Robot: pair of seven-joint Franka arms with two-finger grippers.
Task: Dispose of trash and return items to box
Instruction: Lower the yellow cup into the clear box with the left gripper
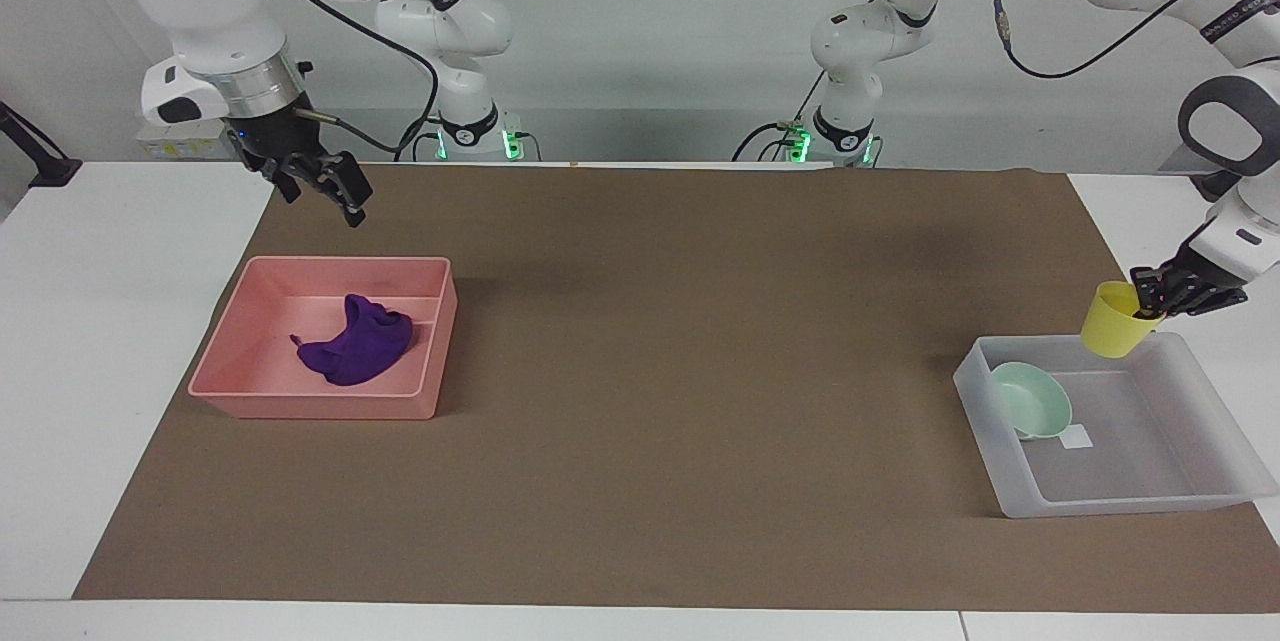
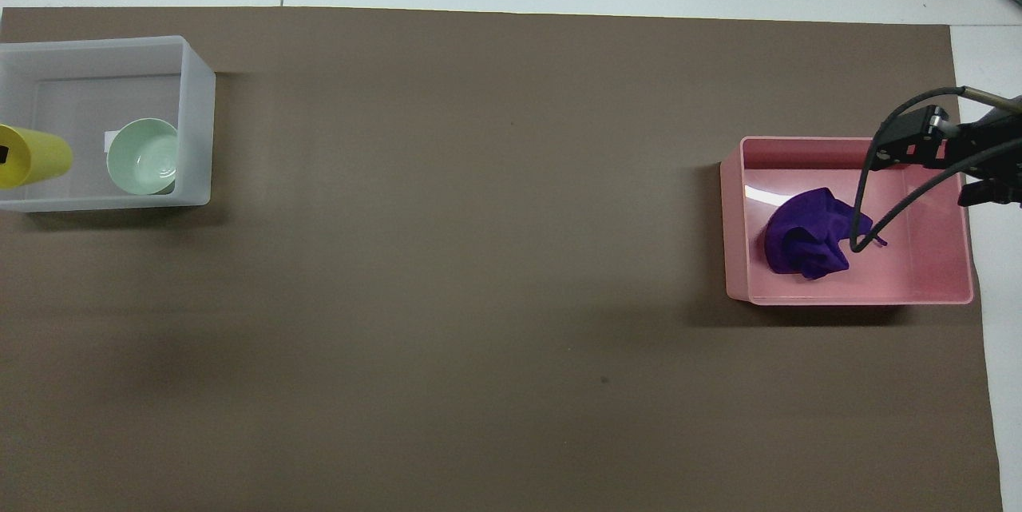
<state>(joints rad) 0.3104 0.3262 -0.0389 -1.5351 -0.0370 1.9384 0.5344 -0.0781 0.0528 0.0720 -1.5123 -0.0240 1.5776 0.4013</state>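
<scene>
Yellow cup pinched at its rim by left gripper, tilted over box; gripper nearly cut off in overhead view. Bowl leaning inside box below. Right gripper spread, empty, above pink bin holding rag.

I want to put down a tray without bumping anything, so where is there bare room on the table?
The wide brown mat between the pink bin and the frosted box lies bare. It is crowded at both ends: the purple rag lies in the pink bin, with the right hand open above; the left hand holds the yellow cup over the box, where the green bowl sits.
</scene>
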